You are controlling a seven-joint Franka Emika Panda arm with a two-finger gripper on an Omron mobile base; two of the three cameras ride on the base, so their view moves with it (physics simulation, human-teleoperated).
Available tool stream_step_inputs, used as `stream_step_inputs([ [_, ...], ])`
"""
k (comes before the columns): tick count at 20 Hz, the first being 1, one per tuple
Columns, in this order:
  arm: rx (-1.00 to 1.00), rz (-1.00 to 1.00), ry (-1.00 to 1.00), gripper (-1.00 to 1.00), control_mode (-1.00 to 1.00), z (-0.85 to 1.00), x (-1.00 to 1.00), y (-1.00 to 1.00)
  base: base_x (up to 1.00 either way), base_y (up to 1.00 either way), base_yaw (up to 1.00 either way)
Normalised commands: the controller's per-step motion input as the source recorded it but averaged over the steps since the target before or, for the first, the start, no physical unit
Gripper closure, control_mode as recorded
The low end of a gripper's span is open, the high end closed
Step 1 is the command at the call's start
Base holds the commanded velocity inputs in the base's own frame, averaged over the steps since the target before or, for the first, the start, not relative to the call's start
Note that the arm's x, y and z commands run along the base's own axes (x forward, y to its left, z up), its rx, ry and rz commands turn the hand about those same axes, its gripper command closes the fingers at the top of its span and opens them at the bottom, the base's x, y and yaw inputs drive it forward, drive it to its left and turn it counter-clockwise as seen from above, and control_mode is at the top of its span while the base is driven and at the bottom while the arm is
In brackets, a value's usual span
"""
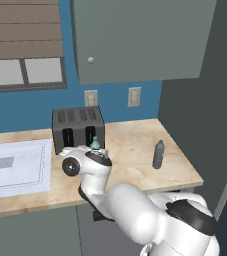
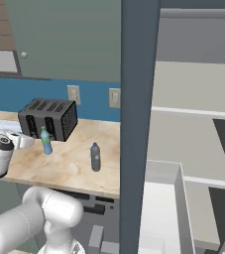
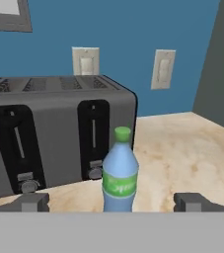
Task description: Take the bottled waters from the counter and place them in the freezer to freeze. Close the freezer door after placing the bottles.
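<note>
The clear blue bottle with a green cap (image 3: 119, 173) stands upright on the counter (image 3: 187, 148), just in front of the toaster. My gripper (image 3: 113, 202) is open, and the bottle stands ahead of its two fingertips (image 3: 34, 202) without touching either. In the left base view my hand hides most of this bottle (image 1: 95, 144); from the right the bottle (image 2: 46, 141) is plain, just past my gripper (image 2: 28, 142). The smoky grey bottle (image 1: 158, 154) (image 2: 95, 157) stands alone further right on the counter (image 1: 130, 150). The freezer (image 2: 193, 129) stands open with pale shelves. Its door (image 2: 139, 124) is swung out, with white inner bins.
A dark toaster (image 1: 78, 127) (image 2: 48, 119) (image 3: 54, 133) stands close behind the blue bottle. The white sink (image 1: 15, 167) lies to the left. A grey-green wall cabinet (image 1: 140, 40) hangs above the counter. Two wall outlets (image 3: 86, 62) are on the blue wall.
</note>
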Motion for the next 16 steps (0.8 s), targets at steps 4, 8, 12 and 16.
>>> stream_step_inputs([
  [4,0.00,0.00,0.11,-1.00,-1.00,-0.01,0.24,0.00,0.00,0.00,0.00],
  [8,0.00,0.00,0.20,-1.00,-1.00,-0.05,0.35,0.00,0.00,0.00,0.00],
  [12,0.00,0.00,0.09,-1.00,-1.00,-0.11,0.22,0.00,0.00,0.00,0.00],
  [16,0.00,0.00,0.00,-1.00,-1.00,-0.17,0.01,0.00,0.00,0.00,0.00],
])
